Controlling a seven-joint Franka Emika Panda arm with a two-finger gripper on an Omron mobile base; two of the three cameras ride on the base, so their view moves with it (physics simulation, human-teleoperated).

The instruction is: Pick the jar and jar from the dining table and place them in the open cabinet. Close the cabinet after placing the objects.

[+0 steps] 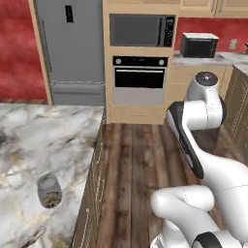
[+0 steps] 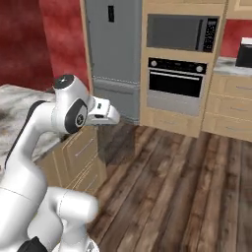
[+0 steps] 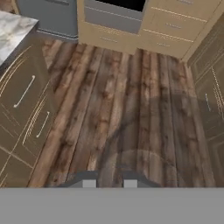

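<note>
The gripper (image 3: 109,183) points at the wood floor (image 3: 131,109), fingers apart and holding a see-through jar. One jar (image 1: 49,191) stands near the right edge of the dining table (image 1: 43,135), toward its near end (the second jar is in the gripper). Risk: reaching across may tip the jar off that edge. The cabinet's position is undetermined.

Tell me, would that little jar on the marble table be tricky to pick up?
Probably a bit. The jar looks like clear glass, so likely smooth, slippery and breakable if dropped. It seems to lean rather than stand straight, and being round it might roll when nudged. Only a little brown filling shows at its bottom, so it is probably light. It sits near the table's edge.
</note>
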